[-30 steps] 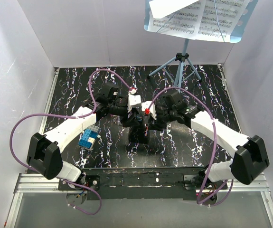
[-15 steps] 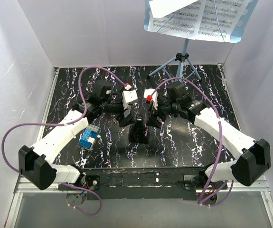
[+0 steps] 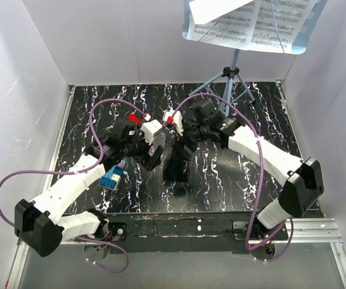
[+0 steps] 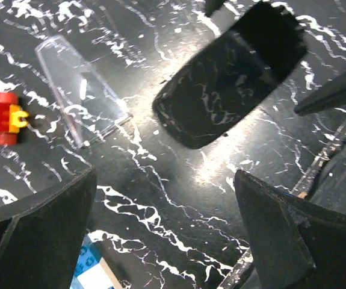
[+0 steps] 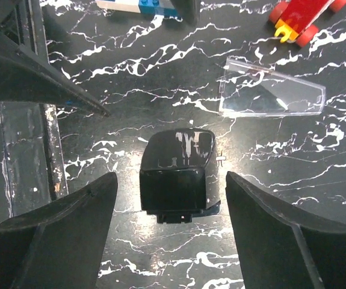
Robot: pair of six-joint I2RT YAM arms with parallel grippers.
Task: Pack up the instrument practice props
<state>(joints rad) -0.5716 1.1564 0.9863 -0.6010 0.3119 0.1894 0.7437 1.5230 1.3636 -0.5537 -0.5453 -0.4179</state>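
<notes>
The light-blue music stand stands at the back right, with its perforated desk plate [image 3: 200, 27] high up, a thin pole [image 3: 233, 65] and tripod legs [image 3: 212, 85] on the floor. White sheet-music pages [image 3: 263, 21] rest on the plate. Both grippers hover mid-table, well short of the stand. My left gripper [image 3: 154, 153] [image 4: 165, 174] is open over bare marbled surface. My right gripper [image 3: 176, 139] [image 5: 170, 186] is open too. It hangs above a glossy black case [image 5: 176, 174] without touching it.
The black case [image 3: 176, 168] [image 4: 230, 75] stands mid-table between the arms. A clear plastic piece [image 4: 79, 87] [image 5: 272, 93] and a red toy [image 4: 1, 117] [image 5: 302, 15] lie near it. A blue-and-white brick [image 3: 112, 176] sits to the left. White walls enclose the black marbled table [image 3: 269, 120].
Both grippers have opened wide. The left arm has drawn back toward the near left. The right arm has swung left, its gripper now over the black case.
</notes>
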